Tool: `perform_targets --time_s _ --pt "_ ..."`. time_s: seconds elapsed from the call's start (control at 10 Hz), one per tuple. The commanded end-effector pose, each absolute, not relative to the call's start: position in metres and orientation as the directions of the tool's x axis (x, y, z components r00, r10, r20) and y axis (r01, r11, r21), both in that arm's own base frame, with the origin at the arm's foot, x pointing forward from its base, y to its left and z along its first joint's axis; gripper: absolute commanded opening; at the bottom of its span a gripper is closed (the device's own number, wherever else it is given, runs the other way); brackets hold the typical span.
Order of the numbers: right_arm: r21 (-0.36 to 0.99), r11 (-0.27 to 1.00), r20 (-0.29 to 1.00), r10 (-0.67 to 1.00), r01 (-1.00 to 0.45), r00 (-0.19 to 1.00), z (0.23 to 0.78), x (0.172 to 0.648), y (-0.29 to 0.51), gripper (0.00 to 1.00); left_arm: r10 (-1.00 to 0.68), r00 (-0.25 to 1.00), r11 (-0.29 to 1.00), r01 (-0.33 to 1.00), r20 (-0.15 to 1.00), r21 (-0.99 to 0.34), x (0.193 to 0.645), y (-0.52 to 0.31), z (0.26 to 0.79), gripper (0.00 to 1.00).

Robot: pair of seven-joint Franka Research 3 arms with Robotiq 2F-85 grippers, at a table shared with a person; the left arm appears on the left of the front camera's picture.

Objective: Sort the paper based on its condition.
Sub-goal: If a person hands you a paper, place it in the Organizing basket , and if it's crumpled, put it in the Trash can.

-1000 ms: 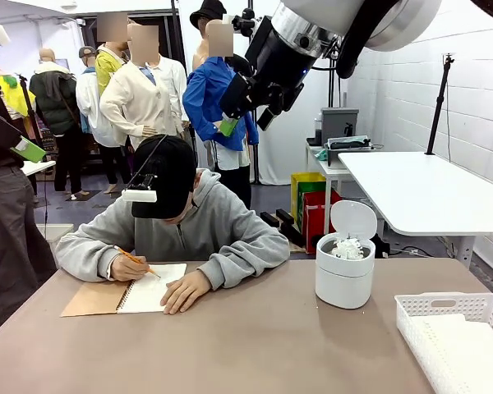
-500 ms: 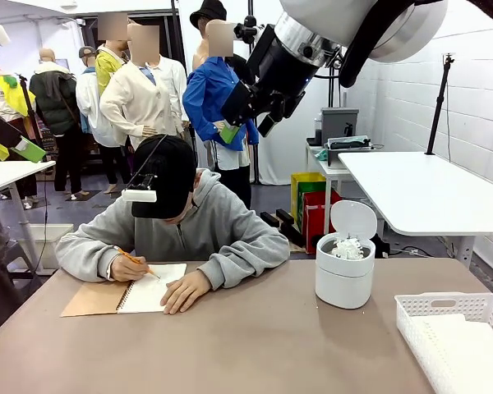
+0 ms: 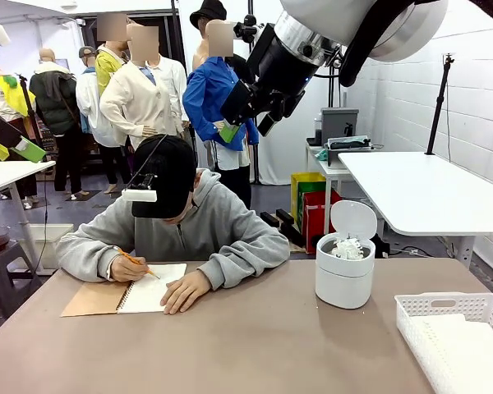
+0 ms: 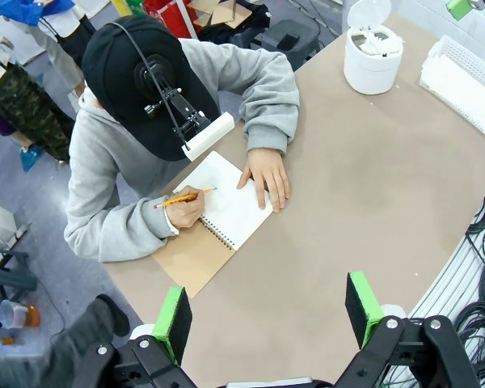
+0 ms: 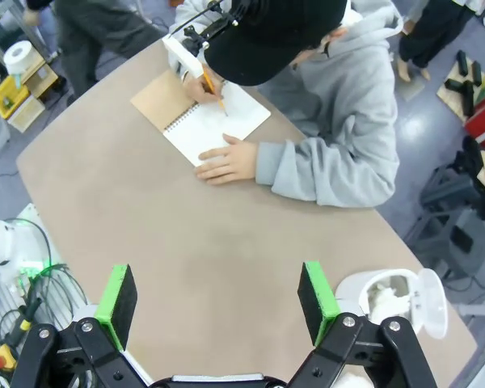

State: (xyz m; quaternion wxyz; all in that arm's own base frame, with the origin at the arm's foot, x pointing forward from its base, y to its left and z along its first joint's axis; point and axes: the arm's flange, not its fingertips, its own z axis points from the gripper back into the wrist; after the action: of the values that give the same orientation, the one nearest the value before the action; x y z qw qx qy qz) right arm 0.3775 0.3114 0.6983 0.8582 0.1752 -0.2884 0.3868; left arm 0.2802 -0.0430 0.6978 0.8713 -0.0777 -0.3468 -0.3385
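You have a plain tan-brown table (image 3: 255,345). On it the notebook (image 3: 152,289) shows a white page and a brown card cover (folded back to the left). The person's hoodie (image 3: 230,230) is grey, the cap (image 3: 171,172) black, the pencil (image 3: 135,260) orange. The bin (image 3: 343,275) on the far right is white, holding white crumpled paper (image 3: 347,249). The near-right basket (image 3: 456,328) is white, slotted. Both grippers' pads (image 4: 175,319) are green on black.

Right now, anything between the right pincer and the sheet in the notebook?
Yes. The person's hands rest on the open page: one hand lies flat on it, the other writes with a pencil. Their head and cap lean over it too. The right pincer hangs open above bare table.
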Motion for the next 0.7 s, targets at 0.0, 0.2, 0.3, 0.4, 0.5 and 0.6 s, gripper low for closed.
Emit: perform_targets --time_s 0.0,0.2,0.3,0.4,0.5,0.6 --pt "0.079 0.640 0.630 0.562 -0.765 0.535 0.6979 0.3772 0.3120 1.00 -0.534 0.531 0.760 0.642 0.658 0.098 0.2800 -0.0422 0.6978 1.00" --pt "0.079 0.640 0.630 0.562 -0.765 0.535 0.6979 0.3772 0.3120 1.00 -0.534 0.531 0.760 0.642 0.658 0.098 0.2800 -0.0422 0.6978 1.00" --pt "0.079 0.640 0.630 0.562 -0.765 0.535 0.6979 0.3772 0.3120 1.00 -0.534 0.531 0.760 0.642 0.658 0.098 0.2800 -0.0422 0.6978 1.00" --pt "0.079 0.640 0.630 0.562 -0.765 0.535 0.6979 0.3772 0.3120 1.00 -0.534 0.531 0.760 0.642 0.658 0.098 0.2800 -0.0422 0.6978 1.00" --pt "0.079 0.640 0.630 0.562 -0.765 0.535 0.6979 0.3772 0.3120 1.00 -0.534 0.531 0.760 0.642 0.658 0.098 0.2800 -0.0422 0.6978 1.00" --pt "0.079 0.640 0.630 0.562 -0.765 0.535 0.6979 0.3772 0.3120 1.00 -0.534 0.531 0.760 0.642 0.658 0.098 0.2800 -0.0422 0.6978 1.00"
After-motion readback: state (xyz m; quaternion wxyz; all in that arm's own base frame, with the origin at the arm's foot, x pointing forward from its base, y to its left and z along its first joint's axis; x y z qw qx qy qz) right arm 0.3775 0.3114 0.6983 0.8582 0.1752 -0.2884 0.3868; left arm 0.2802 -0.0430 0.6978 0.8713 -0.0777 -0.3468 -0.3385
